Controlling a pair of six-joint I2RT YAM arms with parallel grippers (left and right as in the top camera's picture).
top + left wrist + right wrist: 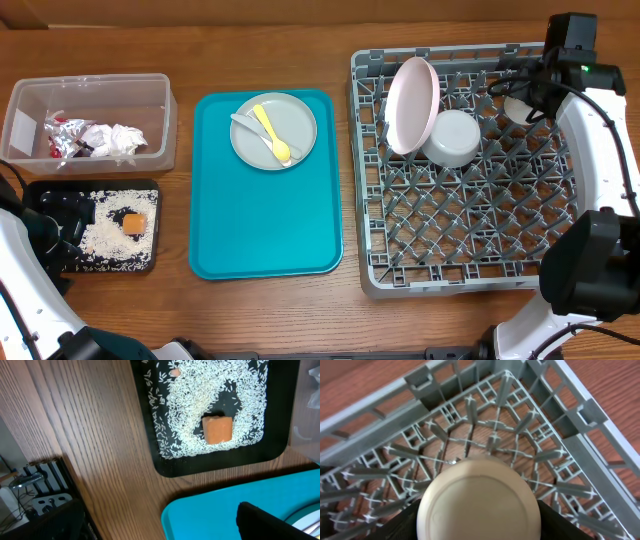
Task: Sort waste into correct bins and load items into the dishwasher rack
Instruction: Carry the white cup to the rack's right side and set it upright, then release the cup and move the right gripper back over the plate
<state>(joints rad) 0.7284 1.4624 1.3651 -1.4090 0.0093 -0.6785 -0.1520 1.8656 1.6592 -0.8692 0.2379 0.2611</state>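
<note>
Small cup (480,497): base turned up toward the wrist camera, clamped between the fingers of the right gripper (522,100) at the far right corner of the rack (365,200), presumably mouth down so it drains among the pegs. Left gripper (62,222): jaws wide apart, empty, beside the black tray (220,462) of rice (215,390), apparently parked out of the way.

Counting two plates: pinkish plate (410,100), grey-green plate (300,130); one bowl (453,138), one cup (480,500), one spoon (268,130), one knife (243,122), one rack (450,284), one tub (120,100), one teal tray (265,220), one black tray (215,464).
</note>
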